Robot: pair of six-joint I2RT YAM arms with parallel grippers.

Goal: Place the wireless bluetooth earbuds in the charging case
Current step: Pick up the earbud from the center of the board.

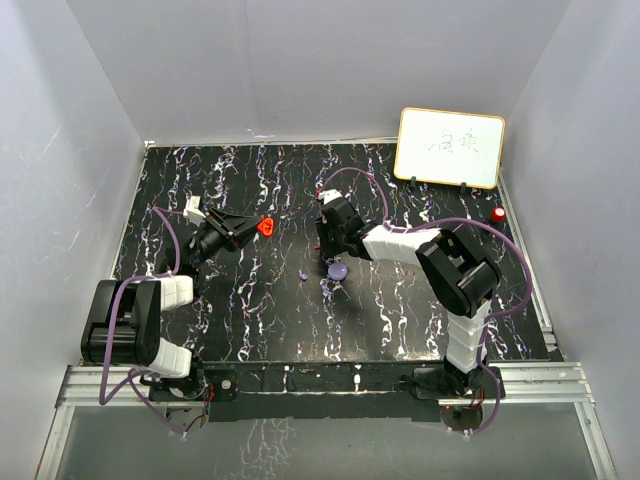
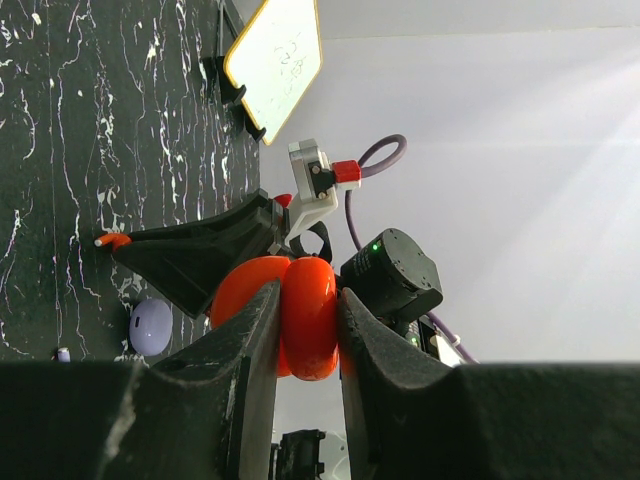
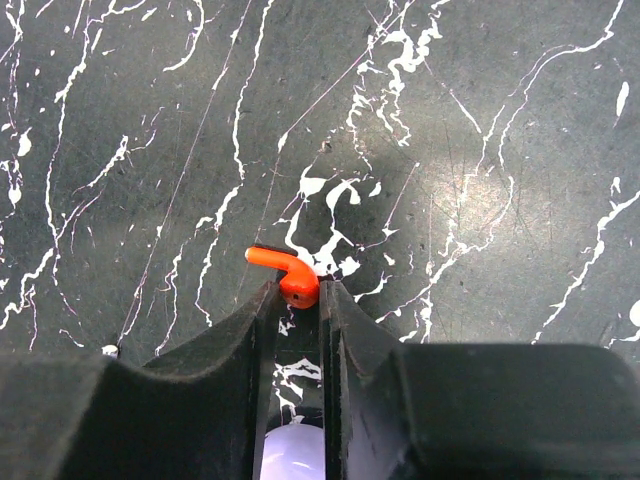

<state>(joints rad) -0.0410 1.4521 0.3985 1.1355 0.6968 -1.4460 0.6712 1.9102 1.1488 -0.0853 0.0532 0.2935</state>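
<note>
Arms at work over the black, white-veined table [image 1: 250, 330]: at left, your left gripper [image 2: 307, 295] is clamped hard on the red charging case [image 2: 310, 330] and holds it edge-on, clear of the surface, with the fingers pressed flat against both of its faces. Between the two arms a tiny purple piece [image 1: 304, 275] lies on the table, too small to make out in detail. Just right of it sits the round purple case [image 1: 338, 270], close beside your right gripper's fingers. Your right gripper [image 3: 299, 290] has its jaws drawn in to a narrow gap and has the red earbud [image 3: 285, 272] between the very tips, not yet closed on it, its stem poking out to one side. You cannot tell whether the earbud touches the table. At far right, a whiteboard [image 1: 450, 147] stands at the back edge, with a small red-topped object [image 1: 497, 214] just beside it.
</note>
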